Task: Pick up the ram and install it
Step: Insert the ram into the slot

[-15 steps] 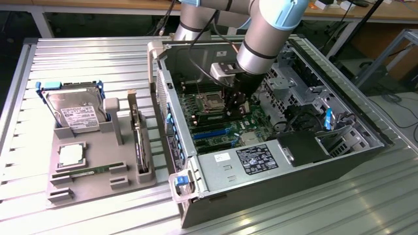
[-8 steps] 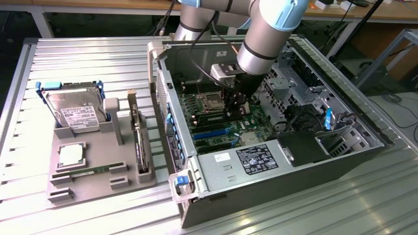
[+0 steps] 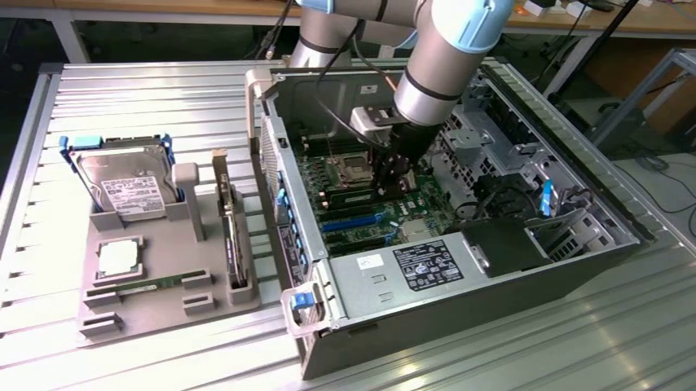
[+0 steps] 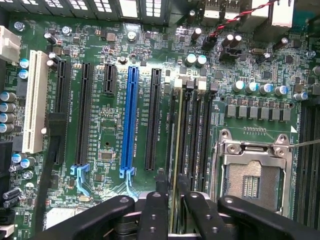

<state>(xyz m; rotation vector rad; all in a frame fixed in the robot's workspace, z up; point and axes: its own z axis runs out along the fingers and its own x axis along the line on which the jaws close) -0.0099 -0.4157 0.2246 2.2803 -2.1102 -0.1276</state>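
Observation:
My gripper point(image 3: 392, 186) reaches down into the open computer case point(image 3: 490, 269), right over the motherboard. In the wrist view the gripper point(image 4: 173, 184) is part open around a ram point(image 4: 175, 135), a thin green stick seen edge-on. The stick stands in the memory slot row next to the open silver processor socket point(image 4: 250, 175). From the exterior view the same ram point(image 3: 350, 198) shows as a dark strip just below the socket point(image 3: 354, 169). A second ram point(image 3: 147, 286) lies in the grey holder point(image 3: 163, 314) on the exterior view's left.
The holder also carries a hard drive point(image 3: 130, 186), a square silver processor chip point(image 3: 117, 257) and an upright expansion card point(image 3: 231, 236). A blue slot point(image 4: 130, 120), black slots and a white slot point(image 4: 32, 100) flank the memory slots. The case walls and drive cage point(image 3: 511, 163) hem in the arm.

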